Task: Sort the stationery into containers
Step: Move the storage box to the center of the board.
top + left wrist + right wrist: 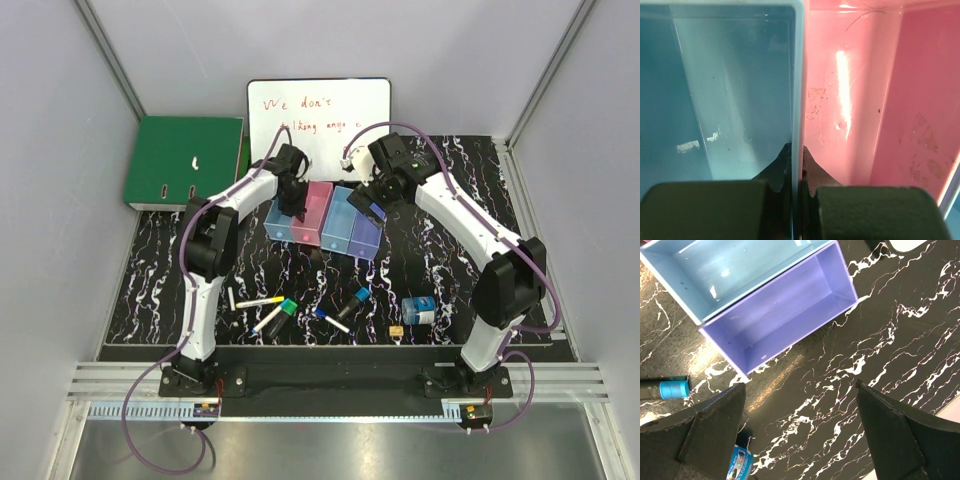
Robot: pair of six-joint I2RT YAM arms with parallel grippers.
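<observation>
Bins [335,225] of thin translucent plastic, four narrow boxes joined in a row (light blue, pink, light blue, purple), sit toward the back of the table [450,260], whose top is black with white marble veining. The left gripper [295,207] hangs nose-down over the first two. Its dark fingers [776,170] are pressed together on the shared wall [797,75] between the light blue and the pink box, one tip on each side. The pink floor is scuffed and speckled, with a stripe of glare down it. The left wrist view shows mostly these two boxes, with their outer sides cut off.

The right gripper [800,385] hovers over the marble just beside the purple box, its wedge-shaped fingers spread wide.

The stationery [283,313] lies loose along the table's near edge, well apart from both grippers. It includes slim round pens and markers, a black marker [352,304] with a blue cap, a stubby blue-and-white cylinder [418,310] and a tiny yellow piece [396,331]. From the right wrist, only the cylinder's printed end peeks past a finger, and the marker is cut off at the frame's edge. Any lettering on the pens is too small to read.
</observation>
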